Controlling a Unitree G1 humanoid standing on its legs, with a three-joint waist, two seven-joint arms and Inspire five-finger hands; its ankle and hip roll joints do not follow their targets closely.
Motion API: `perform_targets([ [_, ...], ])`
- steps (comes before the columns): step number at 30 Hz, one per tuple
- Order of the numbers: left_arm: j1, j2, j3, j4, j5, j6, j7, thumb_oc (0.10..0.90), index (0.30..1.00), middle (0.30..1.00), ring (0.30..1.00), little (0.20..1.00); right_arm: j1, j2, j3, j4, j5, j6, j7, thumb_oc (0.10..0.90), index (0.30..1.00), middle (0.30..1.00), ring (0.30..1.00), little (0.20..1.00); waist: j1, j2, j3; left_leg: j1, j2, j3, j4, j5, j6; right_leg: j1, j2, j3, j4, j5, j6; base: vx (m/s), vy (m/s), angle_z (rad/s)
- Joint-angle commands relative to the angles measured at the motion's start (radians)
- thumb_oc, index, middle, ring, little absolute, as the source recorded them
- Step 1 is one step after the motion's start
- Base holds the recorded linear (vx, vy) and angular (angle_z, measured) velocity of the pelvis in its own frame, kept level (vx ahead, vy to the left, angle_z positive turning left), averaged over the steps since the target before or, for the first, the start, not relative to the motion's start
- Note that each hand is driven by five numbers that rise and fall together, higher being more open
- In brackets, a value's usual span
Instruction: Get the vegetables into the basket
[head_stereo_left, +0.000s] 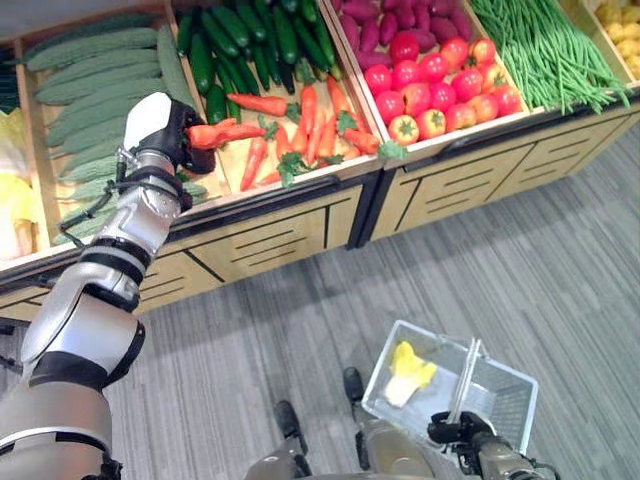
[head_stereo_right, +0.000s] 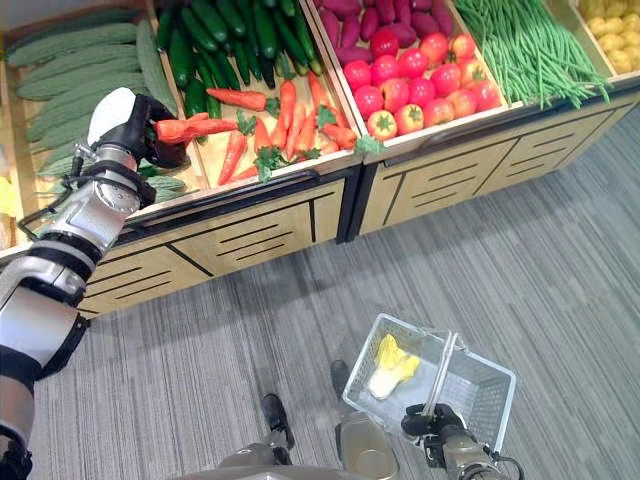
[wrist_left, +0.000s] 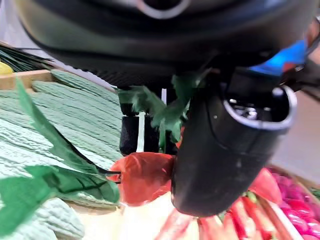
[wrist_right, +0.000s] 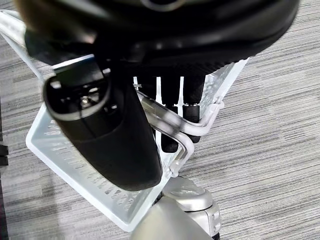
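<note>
Left hand (head_stereo_left: 172, 135), raised over the carrot bin (head_stereo_left: 232, 168), with fingers and thumb curled round two carrots (head_stereo_left: 222, 132); the left wrist view shows the orange roots pinched near their leafy ends, the leaves trailing past the thumb. The carrots lie roughly level, their tips pointing toward the other carrots (head_stereo_left: 310, 125) in the bin. Right hand (head_stereo_right: 432, 422), low by the floor, fingers wrapped round the handle (wrist_right: 175, 131) of the wire basket (head_stereo_right: 490, 395), which hangs above the grey floor (head_stereo_left: 300, 310) and already holds a yellow-white leafy vegetable (head_stereo_right: 385, 367).

Risks, as judged from this position:
- The grip sits near one end of the smooth, tapering roots; a swing toward the basket could let the long free ends pivot or slide out of the fingers.
- Carrots and basket are well apart, so the carry is long and passes over open floor, where a drop would land.
- The basket hangs from a single handle and may tilt or sway, and its handle crosses the opening, leaving a narrower target on either side.
- The trailing leaves could catch on neighbouring carrots as the hand lifts clear.
</note>
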Motion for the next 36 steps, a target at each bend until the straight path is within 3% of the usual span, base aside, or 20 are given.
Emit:
perform_targets([
  [1,-0.062,0.034,0.078,-0.047,-0.044,-0.078,0.067,0.400,0.300,0.300,0.300,0.300,0.118,-0.045,-0.017,0.070,-0.046,0.025,0.002,0.400,0.300,0.300,0.300,0.300,0.014,0.008,-0.059,0.050,-0.008,-0.037,0.002,-0.092,-0.019,0.057,-0.045,-0.059,-0.011,-0.103,0.055,-0.03,0.008,0.12],
  [5,0.099,0.009,0.176,-0.255,-0.073,-0.098,0.054,0.400,0.300,0.300,0.300,0.300,0.126,-0.029,-0.040,0.072,-0.067,0.035,0.008,0.400,0.300,0.300,0.300,0.300,0.028,0.002,-0.075,0.089,-0.009,-0.050,0.002,-0.099,-0.017,0.104,-0.048,-0.078,-0.011,-0.112,0.057,-0.03,0.013,0.10],
  [19,0.418,-0.077,0.380,-0.498,-0.122,-0.117,0.019,0.400,0.300,0.300,0.300,0.300,0.151,0.004,-0.073,0.075,-0.121,0.046,0.014,0.400,0.300,0.300,0.300,0.300,0.046,-0.015,-0.122,0.163,-0.019,-0.065,0.002,-0.121,-0.008,0.188,-0.054,-0.100,-0.011,-0.126,0.065,-0.01,0.014,0.05],
  [31,0.680,-0.143,0.488,-0.752,-0.098,-0.116,-0.049,0.400,0.300,0.300,0.300,0.300,0.150,0.028,-0.107,0.083,-0.125,0.053,0.017,0.400,0.300,0.300,0.300,0.300,0.079,-0.032,-0.147,0.217,-0.023,-0.090,0.002,-0.140,0.003,0.256,-0.057,-0.124,-0.011,-0.142,0.066,-0.01,0.011,0.05],
  [36,0.753,-0.135,0.515,-0.799,-0.046,-0.097,-0.069,0.400,0.300,0.300,0.300,0.300,0.150,0.033,-0.104,0.076,-0.141,0.055,0.020,0.400,0.300,0.300,0.300,0.300,0.091,-0.039,-0.153,0.237,-0.026,-0.103,0.002,-0.146,0.009,0.282,-0.059,-0.134,-0.011,-0.151,0.065,-0.02,0.031,0.08],
])
